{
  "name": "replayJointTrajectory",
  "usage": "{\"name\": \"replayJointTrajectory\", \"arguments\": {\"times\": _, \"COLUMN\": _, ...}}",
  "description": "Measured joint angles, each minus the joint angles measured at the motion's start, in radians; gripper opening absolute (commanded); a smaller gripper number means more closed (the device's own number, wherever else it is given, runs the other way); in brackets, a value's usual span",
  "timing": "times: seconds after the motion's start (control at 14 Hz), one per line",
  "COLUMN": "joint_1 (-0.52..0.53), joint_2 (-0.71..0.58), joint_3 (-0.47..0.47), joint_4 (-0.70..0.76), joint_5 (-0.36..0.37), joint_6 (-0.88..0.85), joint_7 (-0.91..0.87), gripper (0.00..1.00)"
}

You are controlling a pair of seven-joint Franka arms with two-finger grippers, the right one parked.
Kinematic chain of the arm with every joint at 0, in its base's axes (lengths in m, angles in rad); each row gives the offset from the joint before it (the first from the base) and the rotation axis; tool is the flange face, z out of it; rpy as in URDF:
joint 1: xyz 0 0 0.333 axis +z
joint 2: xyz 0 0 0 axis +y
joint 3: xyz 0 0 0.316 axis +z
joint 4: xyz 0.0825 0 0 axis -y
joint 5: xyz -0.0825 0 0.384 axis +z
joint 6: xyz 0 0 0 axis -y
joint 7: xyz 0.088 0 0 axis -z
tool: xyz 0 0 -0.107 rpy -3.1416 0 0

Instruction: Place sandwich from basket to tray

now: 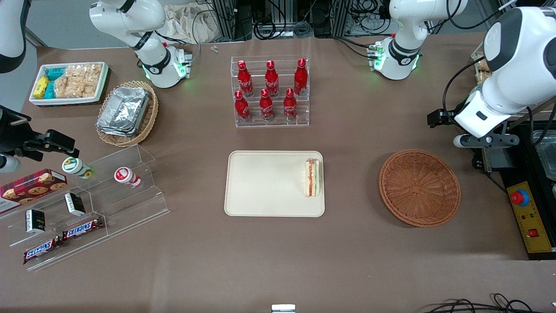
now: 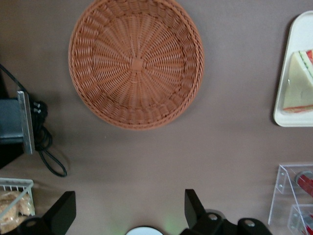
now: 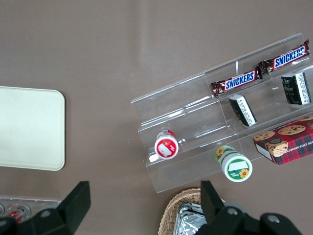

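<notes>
My fingers (image 2: 129, 210) hang spread wide apart with nothing between them, raised over bare brown bench (image 1: 356, 261) at the working arm's end of it. In the front view they sit at (image 1: 486, 141), above the bench and beside the basket (image 1: 419, 188), farther from the front camera than the basket's middle.

The basket — round, reddish-brown wicker — has nothing in it; from my wrist I look straight down into its woven spiral (image 2: 136, 62) and see only weave. It rests flat on the bench, well apart from the tray.

The sandwich (image 1: 312, 177) lies on the tray (image 1: 260, 187), close against the rim nearest the basket. Its pale bread faces up, and the red-orange and green filling shows along its edge. My wrist view catches part of it (image 2: 298, 83) at the tray's rounded corner (image 2: 286, 115). The rest of the cream tray is bare.

Farther from the front camera than the tray stands a clear stepped rack (image 1: 270, 93) with six red bottles in two rows. Toward the parked arm's end are a tan oval basket of foil trays (image 1: 126, 114), a white bin of snack packets (image 1: 69, 82), and a clear tiered stand (image 1: 87, 204) with two Snickers bars (image 1: 63, 241) — plus two small cups standing on its steps.
</notes>
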Motion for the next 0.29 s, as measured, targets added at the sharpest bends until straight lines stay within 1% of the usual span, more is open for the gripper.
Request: {"name": "replayJointTrajectory", "arguments": {"times": 0.29, "joint_1": 0.006, "joint_2": 0.029, "joint_3": 0.006, "joint_4": 0.018, "joint_5": 0.012, "joint_6": 0.025, "joint_7": 0.0, "gripper": 0.99}}
